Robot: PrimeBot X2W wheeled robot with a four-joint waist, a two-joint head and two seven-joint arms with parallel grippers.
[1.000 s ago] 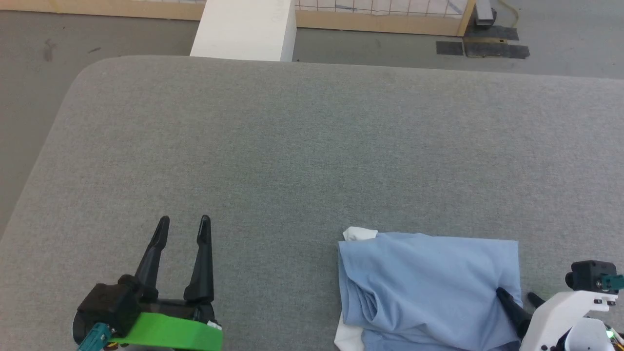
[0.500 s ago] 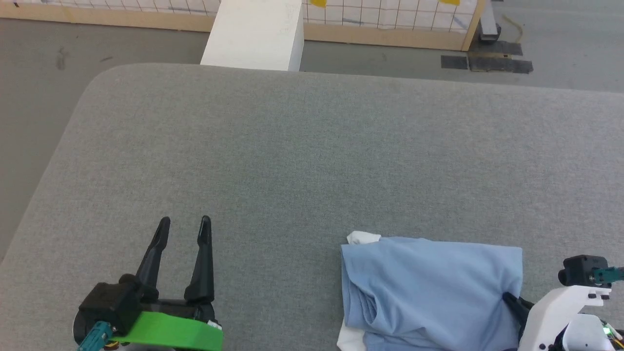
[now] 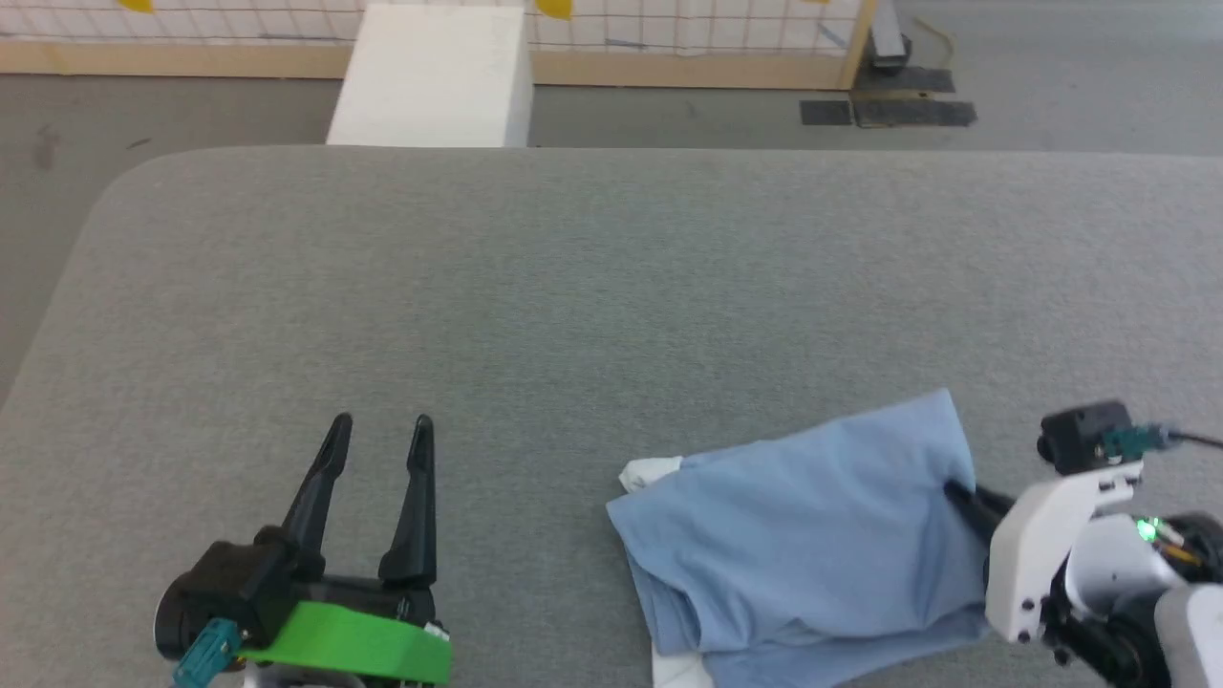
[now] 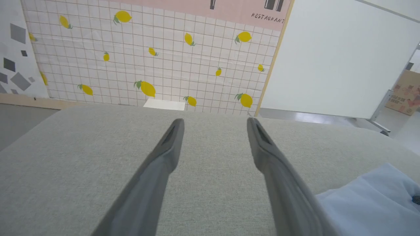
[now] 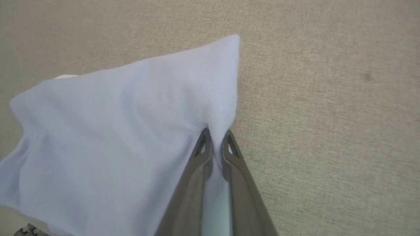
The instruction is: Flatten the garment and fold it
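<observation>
from the right wrist you see what the head view half hides: the right claw (image 5: 215,134) is pinched tight on a fold at the right edge of the shirt (image 5: 124,131). cloth is bunched between its two fingers and a corner stands up just past them. from the head, that claw is partly buried in the blue. the left wrist looks out past the left claw (image 4: 215,121), its fingers spread wide with nothing between them, to a lemon wall (image 4: 147,49) beyond the far edge, and it catches a bit of shirt low on the right.

the shirt lies rumpled at the near right of the bench (image 3: 573,287), with a white scrap (image 3: 650,471) poking out at its left. the left claw sits at the near left, well apart from it. the far half and the left of the bench are open grey. its far left corner is rounded, with floor (image 3: 57,124) beyond and a white block (image 3: 430,76) against the far edge.

one shirt, two claws, one block.
</observation>
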